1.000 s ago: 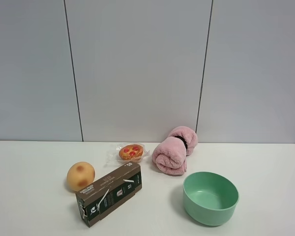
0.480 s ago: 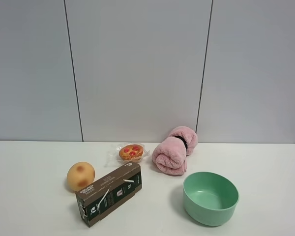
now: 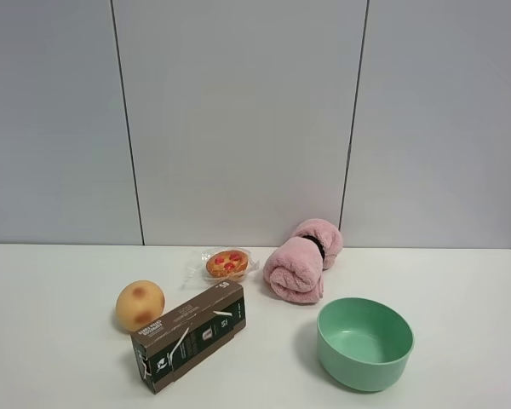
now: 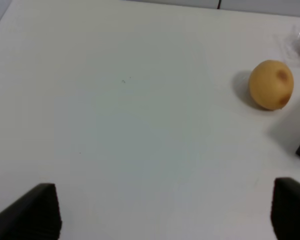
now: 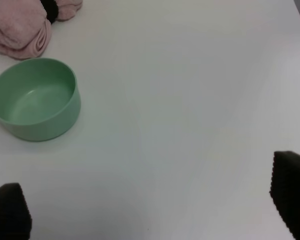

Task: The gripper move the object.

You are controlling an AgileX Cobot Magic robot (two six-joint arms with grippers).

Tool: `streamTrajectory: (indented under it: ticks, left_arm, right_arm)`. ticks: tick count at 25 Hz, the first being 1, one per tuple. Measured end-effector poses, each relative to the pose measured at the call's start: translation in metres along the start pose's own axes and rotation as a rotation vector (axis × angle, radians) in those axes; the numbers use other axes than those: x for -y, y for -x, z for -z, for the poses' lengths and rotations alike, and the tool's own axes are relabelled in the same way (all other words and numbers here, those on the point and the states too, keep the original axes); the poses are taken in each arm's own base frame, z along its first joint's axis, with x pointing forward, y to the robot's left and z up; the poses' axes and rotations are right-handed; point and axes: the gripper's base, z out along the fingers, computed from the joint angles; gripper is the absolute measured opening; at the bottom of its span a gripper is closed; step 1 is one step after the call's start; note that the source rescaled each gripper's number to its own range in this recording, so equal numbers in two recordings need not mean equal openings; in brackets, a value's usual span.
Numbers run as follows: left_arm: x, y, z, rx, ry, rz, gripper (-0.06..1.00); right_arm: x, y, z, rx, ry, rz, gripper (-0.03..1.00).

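The round yellow-orange ball with reddish blotches (image 3: 140,305) rests on the white table at the left, just behind the left end of a dark box. It also shows in the left wrist view (image 4: 271,84). My left gripper (image 4: 165,212) is open, with only its two black fingertips (image 4: 32,212) in view; it is well apart from the ball. My right gripper (image 5: 150,212) is open too, over bare table, apart from the green bowl. Neither gripper shows in the exterior high view.
A dark green box (image 3: 188,335) lies beside the ball. A small wrapped tart with red topping (image 3: 226,263) sits behind it. A rolled pink towel (image 3: 301,259) (image 5: 25,22) lies at the back. A green bowl (image 3: 364,343) (image 5: 35,98) stands at the front right.
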Motion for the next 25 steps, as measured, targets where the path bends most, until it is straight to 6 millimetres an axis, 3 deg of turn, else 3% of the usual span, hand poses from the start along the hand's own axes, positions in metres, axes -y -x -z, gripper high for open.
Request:
streamTrajectory:
  ticks: [25]
  left_arm:
    - [-0.0003,0.0000,0.0000,0.000,0.003,-0.013,0.85]
  right_arm:
    - [0.0000,0.0000,0.0000,0.000,0.000,0.000,1.00]
